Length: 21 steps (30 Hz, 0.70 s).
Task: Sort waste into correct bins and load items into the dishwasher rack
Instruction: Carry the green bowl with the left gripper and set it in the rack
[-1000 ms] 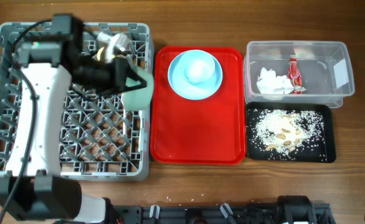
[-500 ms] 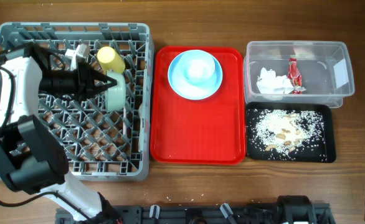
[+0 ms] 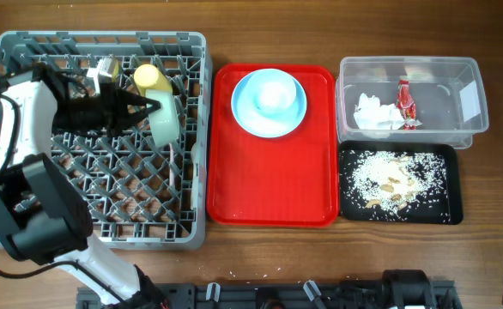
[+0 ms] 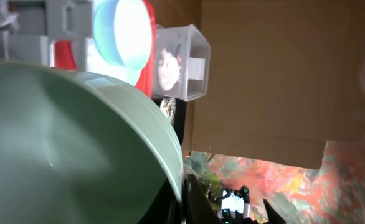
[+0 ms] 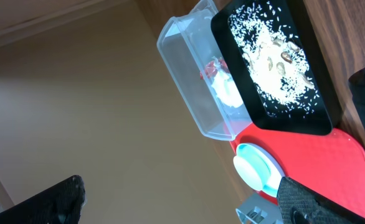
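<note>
My left gripper [image 3: 153, 110] is shut on the rim of the mint-green bowl [image 3: 166, 120] and holds it on edge inside the grey dishwasher rack [image 3: 106, 233], just below the yellow cup [image 3: 151, 77]. In the left wrist view the bowl [image 4: 64, 143] fills the lower left of the frame, with my gripper [image 4: 184, 199] pinching its rim. The light-blue plate [image 3: 269, 101] lies on the red tray [image 3: 273, 180]. The clear tub [image 3: 470, 94] holds the white napkin [image 3: 373, 113] and the red wrapper [image 3: 405, 101]. The black tray [image 3: 451, 184] holds the rice scraps [image 3: 393, 178]. My right gripper [image 5: 189, 205] is open, empty and off the table. The spoon and fork are not visible.
The red tray sits between the rack and the two bins. The right wrist view shows the black tray [image 5: 313, 106], the clear tub [image 5: 189, 68], the plate [image 5: 257, 171] and a corner of the rack [image 5: 254, 214] from the side.
My left arm swung left and brought the bowl from the rack's right edge into the rack. The bowl has since shifted slightly right and stands more on edge.
</note>
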Each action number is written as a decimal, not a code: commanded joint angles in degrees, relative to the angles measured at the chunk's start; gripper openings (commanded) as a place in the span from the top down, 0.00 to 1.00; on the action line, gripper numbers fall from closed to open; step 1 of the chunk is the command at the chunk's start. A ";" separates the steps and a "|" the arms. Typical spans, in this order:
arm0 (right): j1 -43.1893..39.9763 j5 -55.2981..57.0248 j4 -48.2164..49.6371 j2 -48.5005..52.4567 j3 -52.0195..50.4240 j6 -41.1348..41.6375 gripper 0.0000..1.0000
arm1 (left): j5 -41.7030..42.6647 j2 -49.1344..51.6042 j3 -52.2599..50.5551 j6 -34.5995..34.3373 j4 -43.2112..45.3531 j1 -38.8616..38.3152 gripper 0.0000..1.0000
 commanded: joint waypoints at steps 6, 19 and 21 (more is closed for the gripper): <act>-0.31 1.03 0.09 -0.59 -0.11 0.42 0.00 | -3.52 2.91 -3.37 -3.63 2.91 4.72 0.96; -0.31 1.03 0.09 -0.59 -0.11 0.39 0.00 | -11.30 -0.37 4.98 -9.86 -3.56 14.78 0.01; -0.31 1.03 0.09 -0.59 -0.11 0.39 0.00 | -11.30 -4.17 5.40 -9.94 -3.26 14.14 0.00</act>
